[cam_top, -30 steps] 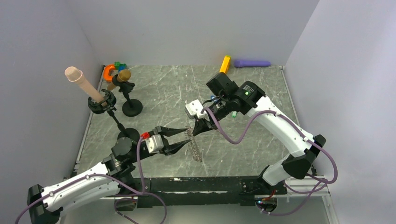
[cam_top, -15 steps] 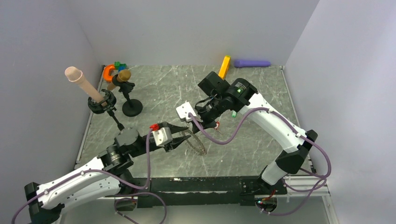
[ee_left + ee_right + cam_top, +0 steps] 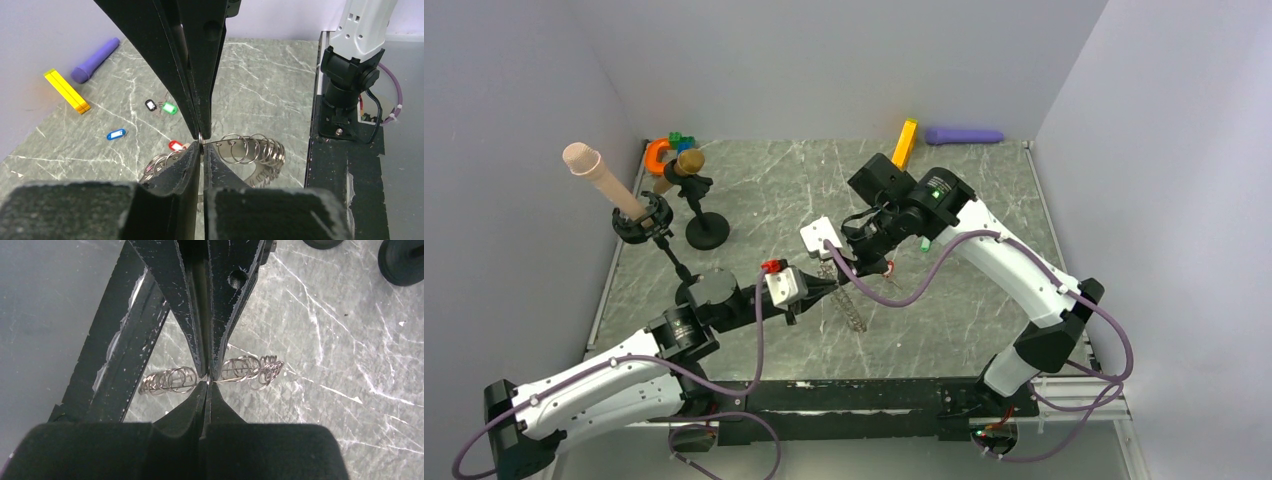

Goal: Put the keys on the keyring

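Observation:
The keyring (image 3: 852, 312), a floppy silver strip strung with wire rings, hangs over the table's middle. My left gripper (image 3: 827, 288) is shut on one of its rings; in the left wrist view its tips (image 3: 201, 148) pinch that ring while the loops (image 3: 255, 149) sag to the right. From the opposite side my right gripper (image 3: 831, 266) is shut on the keyring (image 3: 250, 369) at the same spot, its tips (image 3: 207, 380) against the left fingers. The keys lie loose on the marble: blue (image 3: 116, 134), red (image 3: 175, 145), black (image 3: 150, 104) and green (image 3: 170, 108).
A yellow block (image 3: 906, 137) and a purple cylinder (image 3: 964, 135) lie by the back wall. Two black stands (image 3: 707, 230) with a peach cylinder (image 3: 604, 180) occupy the left side. A black rail (image 3: 120, 340) runs along the near edge.
My left gripper has shut on one of the keyring's rings. The right gripper, holding the keyring, shifted left early on and then stayed put.

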